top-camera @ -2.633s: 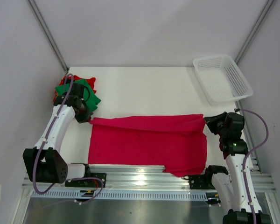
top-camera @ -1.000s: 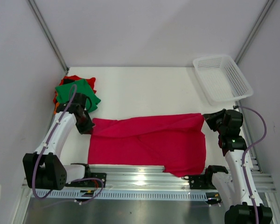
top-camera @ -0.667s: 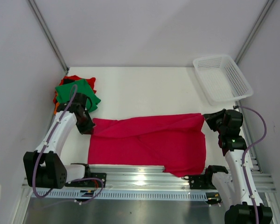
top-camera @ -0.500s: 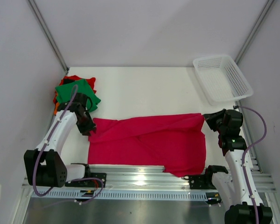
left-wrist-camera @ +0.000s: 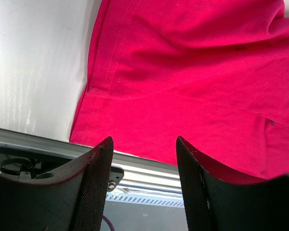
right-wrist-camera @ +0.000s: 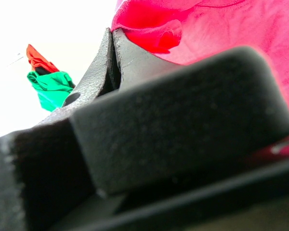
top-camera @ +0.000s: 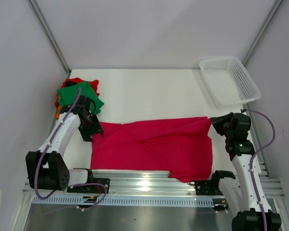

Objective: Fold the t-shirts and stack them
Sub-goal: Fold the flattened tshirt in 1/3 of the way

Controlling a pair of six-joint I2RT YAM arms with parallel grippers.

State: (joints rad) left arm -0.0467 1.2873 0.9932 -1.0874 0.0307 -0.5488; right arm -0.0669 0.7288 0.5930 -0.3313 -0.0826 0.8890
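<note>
Crimson t-shirt [top-camera: 154,147] alone mid-table, one green t-shirt [top-camera: 77,93], one white basket [top-camera: 229,82]

— Where do I have room to move?

— The far half of the desk [top-camera: 149,91] is bare. It runs from the pile of green, red and orange t-shirts [top-camera: 78,94] in the far left corner to the white basket [top-camera: 229,82] in the far right corner. That band is my widest lane.

— And nearer to me?

— The crimson t-shirt [top-camera: 154,147] covers the near middle, down to the metal rail [top-camera: 149,179] at the near edge. My left pincer [top-camera: 94,129] hangs at its far left corner, fingers apart, with the pile just behind it. My right pincer [top-camera: 213,124] is clamped on the far right corner, with the basket close beyond. The side walls [top-camera: 19,96] hem in both arms.
</note>
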